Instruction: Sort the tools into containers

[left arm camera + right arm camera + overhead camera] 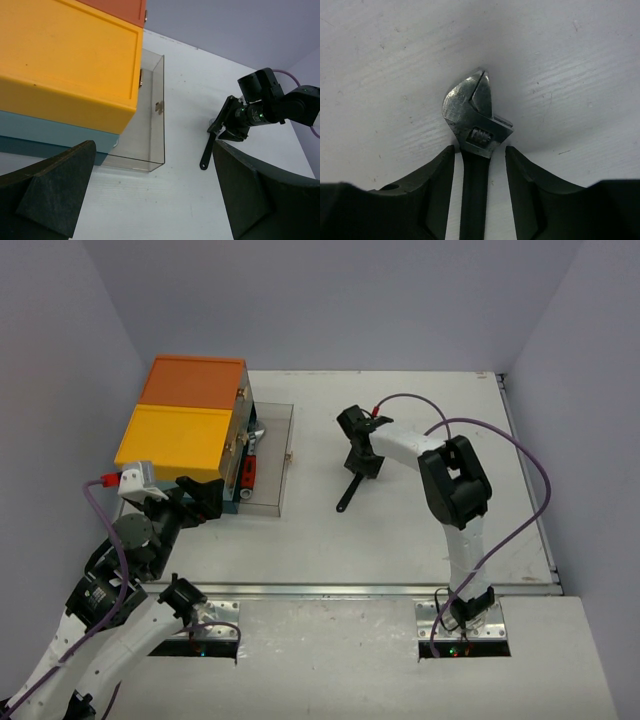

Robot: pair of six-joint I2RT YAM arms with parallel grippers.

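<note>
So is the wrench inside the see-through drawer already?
No, the adjustable wrench is between the right gripper's jaws out over the table, well apart from the clear drawer.

Left arm (120, 590): folded low over its base, with the wrist raised on the left side. The left gripper (200, 498) was held level, pointing forward and to the right. Its fingers (55, 190) were spread wide apart and held nothing.

Right arm (455, 490): upright from its base and bent at the elbow, with the forearm reaching forward and to the left. The right gripper (362, 464) pointed down at the table. Its fingers (435, 190) were parted and not closed.
</note>
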